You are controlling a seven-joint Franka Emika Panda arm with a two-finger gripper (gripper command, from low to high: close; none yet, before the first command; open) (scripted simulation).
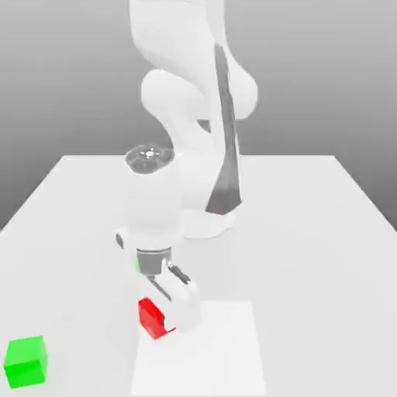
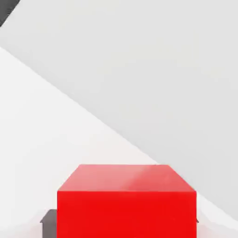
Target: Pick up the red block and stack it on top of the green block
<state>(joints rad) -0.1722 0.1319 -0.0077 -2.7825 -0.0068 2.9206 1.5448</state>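
Low centre of exterior frame: gripper [image 1: 159, 314] clamped on red block [image 1: 152, 318]; grasp step done; next, lift toward green block [image 1: 25, 361], lower left.

A red block [image 2: 126, 204] sits close up on the white table [image 2: 56, 139].

Red block [image 1: 153, 318] bright, plain red, no pattern. Green block [image 1: 25, 361] vivid green, plain. Tabletop [image 1: 310, 233] pale grey-white. Arm [image 1: 186, 93] glossy white, dark grey strip down side. Backdrop plain grey.
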